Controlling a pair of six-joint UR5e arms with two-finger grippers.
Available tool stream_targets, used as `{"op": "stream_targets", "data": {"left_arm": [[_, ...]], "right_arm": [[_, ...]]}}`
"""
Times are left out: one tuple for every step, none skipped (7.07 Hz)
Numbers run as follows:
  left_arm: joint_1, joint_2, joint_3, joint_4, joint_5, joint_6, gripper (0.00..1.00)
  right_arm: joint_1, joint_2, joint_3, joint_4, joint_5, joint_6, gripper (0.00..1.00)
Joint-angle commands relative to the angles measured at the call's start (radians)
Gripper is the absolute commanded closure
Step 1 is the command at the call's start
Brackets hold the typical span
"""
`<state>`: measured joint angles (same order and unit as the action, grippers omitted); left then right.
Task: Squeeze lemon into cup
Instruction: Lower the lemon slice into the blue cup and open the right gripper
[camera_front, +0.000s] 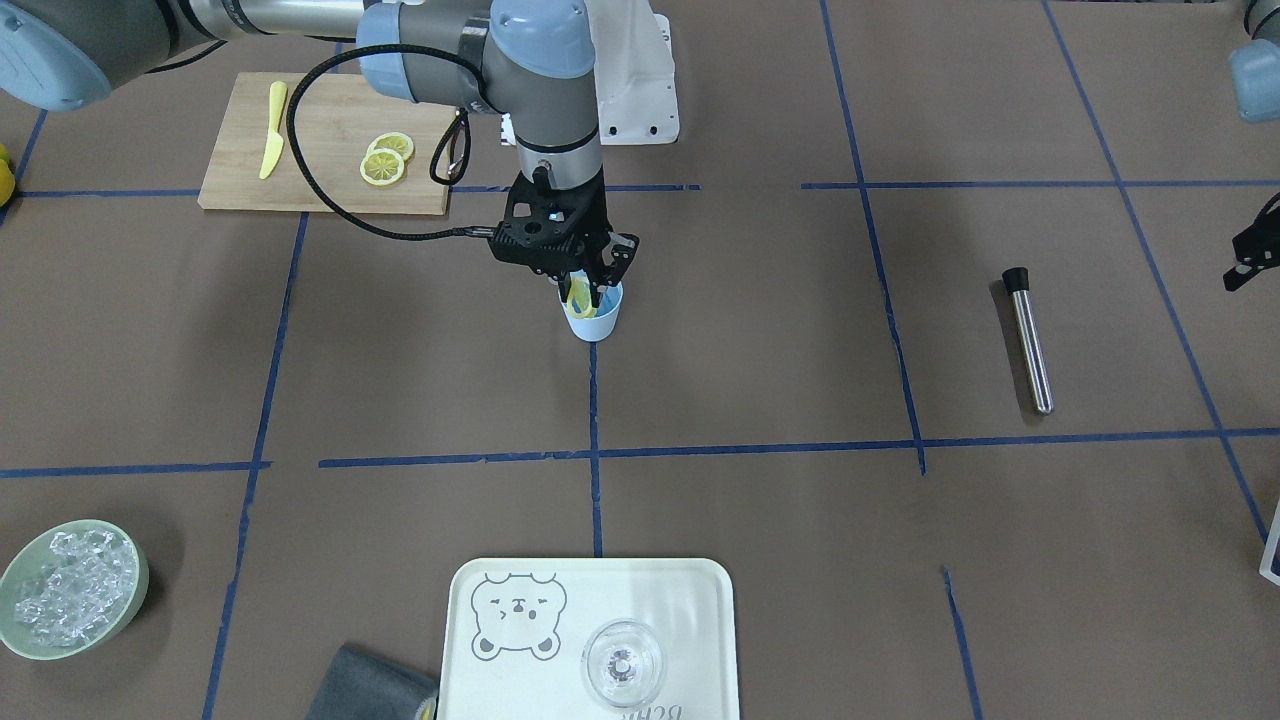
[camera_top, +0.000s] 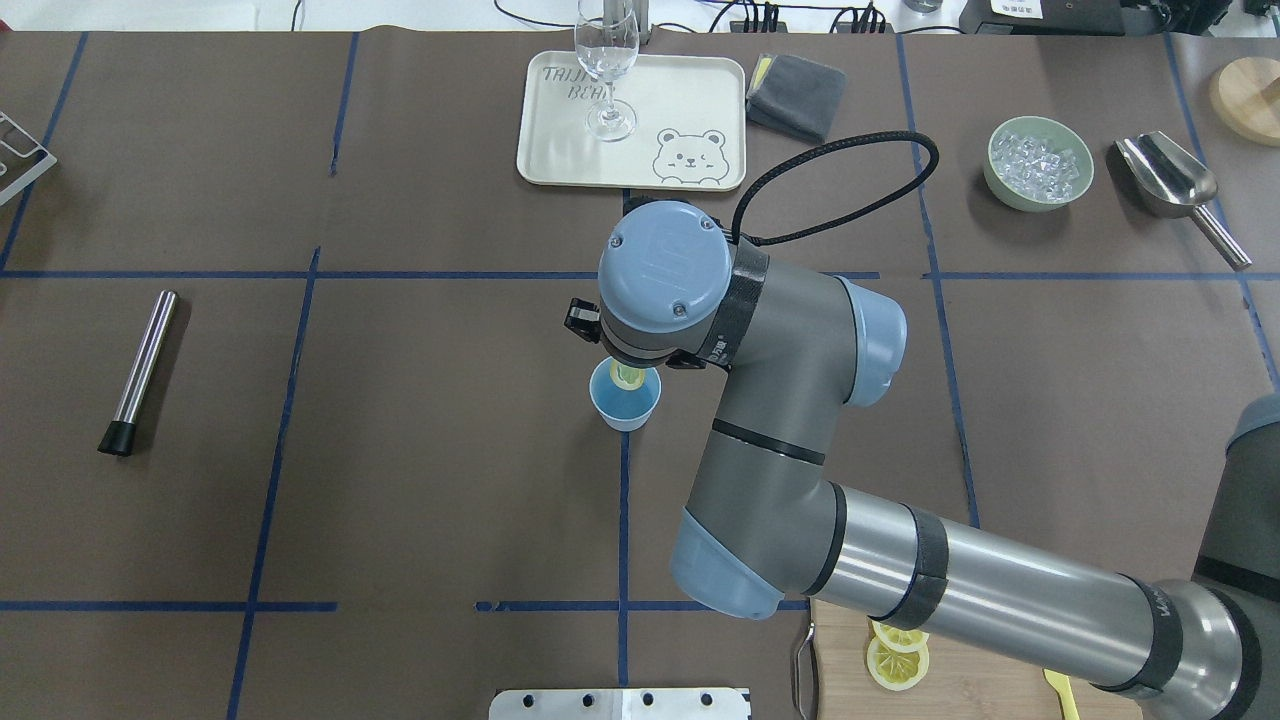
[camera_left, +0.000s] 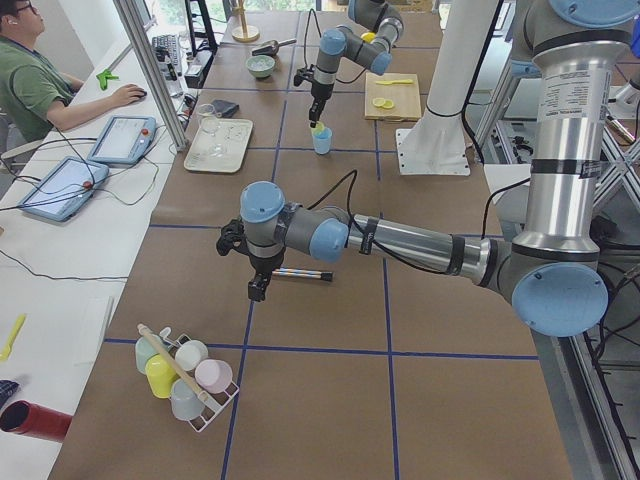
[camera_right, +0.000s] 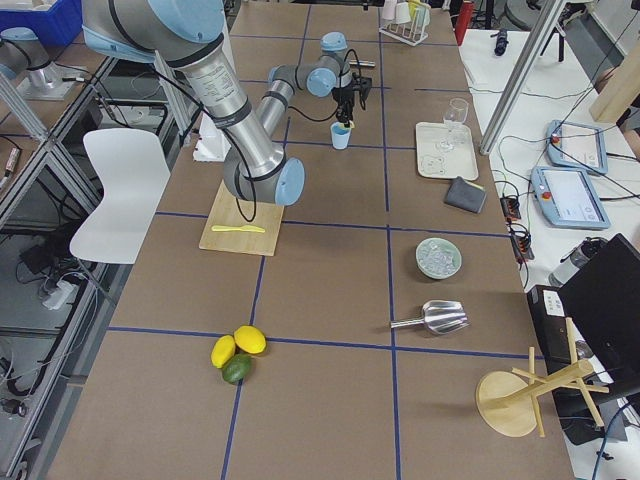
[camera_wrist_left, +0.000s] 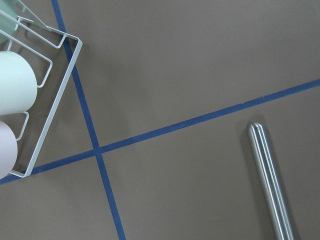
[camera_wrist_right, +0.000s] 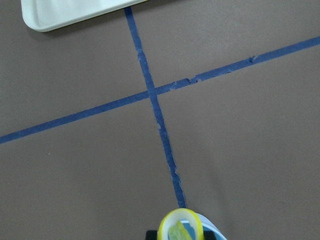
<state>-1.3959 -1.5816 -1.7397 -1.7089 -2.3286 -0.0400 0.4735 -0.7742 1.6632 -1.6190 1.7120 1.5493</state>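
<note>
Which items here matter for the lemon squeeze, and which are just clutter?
In use: right gripper, held lemon slice, cup.
Lying about: spare slices, knife, cutting board, steel rod, ice bowl, glass, tray, grey cloth.

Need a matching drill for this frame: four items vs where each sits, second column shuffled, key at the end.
1. cup
2. clear glass
3. yellow knife
4. steel rod

A. lying on the wooden board
B. lying on the bare table
C. under the right gripper, whose jaws pinch a lemon slice
D. standing on the tray

Pairs: 1-C, 2-D, 3-A, 4-B.
</note>
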Motion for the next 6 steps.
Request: {"op": "stream_targets", "data": {"left_arm": [[0.000, -0.002, 0.002, 0.000, 0.000, 0.000, 0.00], [0.000, 0.000, 0.000, 0.000, 0.000, 0.000, 0.00], [0.000, 0.000, 0.000, 0.000, 0.000, 0.000, 0.00], [0.000, 0.000, 0.000, 0.000, 0.000, 0.000, 0.00], [0.000, 0.000, 0.000, 0.000, 0.000, 0.000, 0.00], [0.000, -0.002, -0.001, 0.000, 0.000, -0.001, 0.00]], "right_arm": [[-0.007, 0.000, 0.019, -0.013, 0.001, 0.000, 0.38], [-0.012, 0.001, 0.020, -0.018, 0.001, 0.002, 0.35], [-0.013, 0.000, 0.024, -0.018, 0.001, 0.002, 0.30], [-0.016, 0.000, 0.026, -0.018, 0.001, 0.003, 0.30], [-0.016, 0.000, 0.026, -0.018, 0.000, 0.005, 0.28], [-0.016, -0.008, 0.039, -0.021, 0.001, 0.003, 0.10]]}}
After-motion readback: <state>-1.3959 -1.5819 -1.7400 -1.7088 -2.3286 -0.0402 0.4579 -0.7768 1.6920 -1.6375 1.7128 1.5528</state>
